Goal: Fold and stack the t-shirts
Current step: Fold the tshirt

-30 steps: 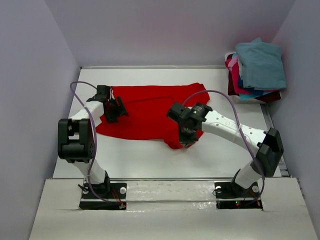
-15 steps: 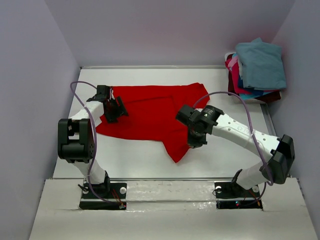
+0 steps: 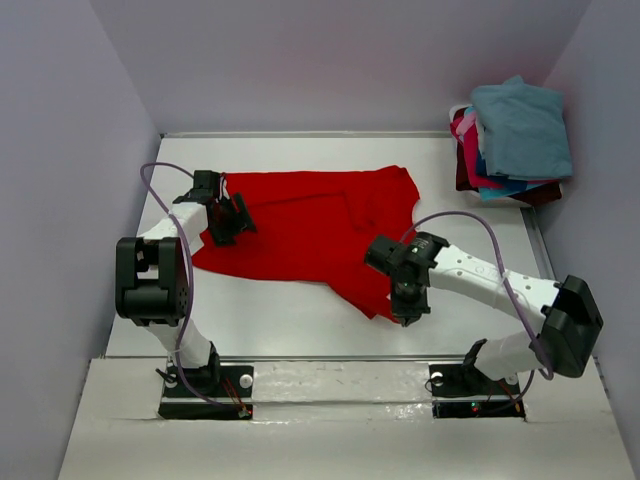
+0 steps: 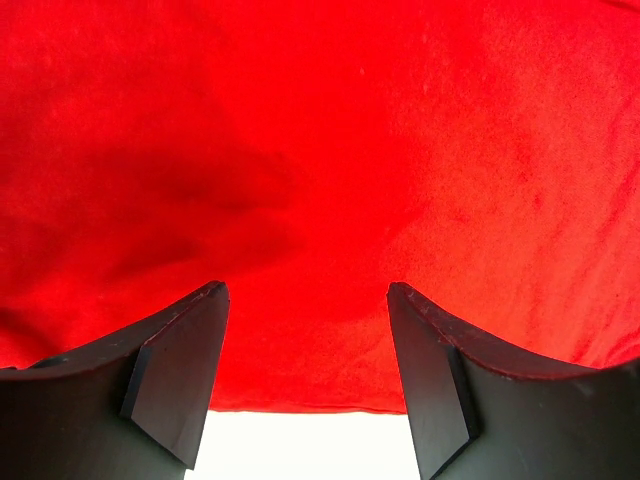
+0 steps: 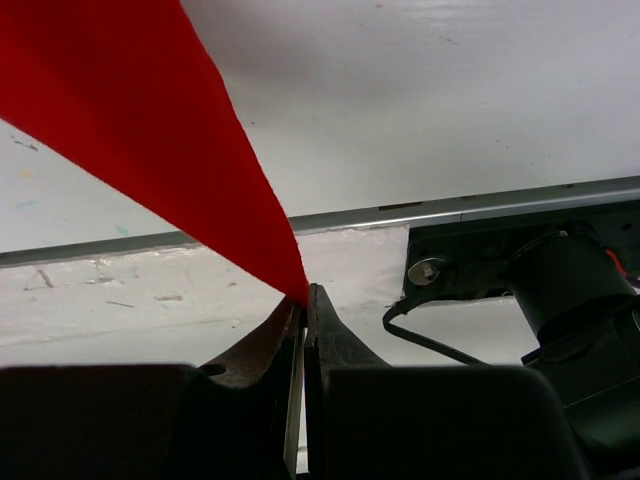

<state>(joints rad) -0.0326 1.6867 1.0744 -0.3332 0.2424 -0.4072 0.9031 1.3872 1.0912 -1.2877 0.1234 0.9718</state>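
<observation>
The bright red t-shirt (image 3: 300,225) lies spread over the middle of the table, and one corner is drawn out toward the near edge. My right gripper (image 3: 408,306) is shut on that corner. In the right wrist view the red cloth (image 5: 130,110) narrows to a tip pinched at the gripper (image 5: 303,298). My left gripper (image 3: 229,221) stands open over the shirt's left edge. Its fingers (image 4: 175,385) straddle the red hem (image 4: 320,150) without pinching it. The other t-shirts (image 3: 515,140), teal-blue on top with pink, blue and maroon beneath, are piled at the back right corner.
White walls close in the table on the left, back and right. A metal strip (image 5: 450,212) runs along the table's near edge, and my right arm's base (image 5: 560,290) sits just beyond it. Bare white table (image 3: 270,315) lies in front of the shirt.
My right gripper has moved toward the near right, dragging the red shirt's corner out with it. The left gripper has not moved.
</observation>
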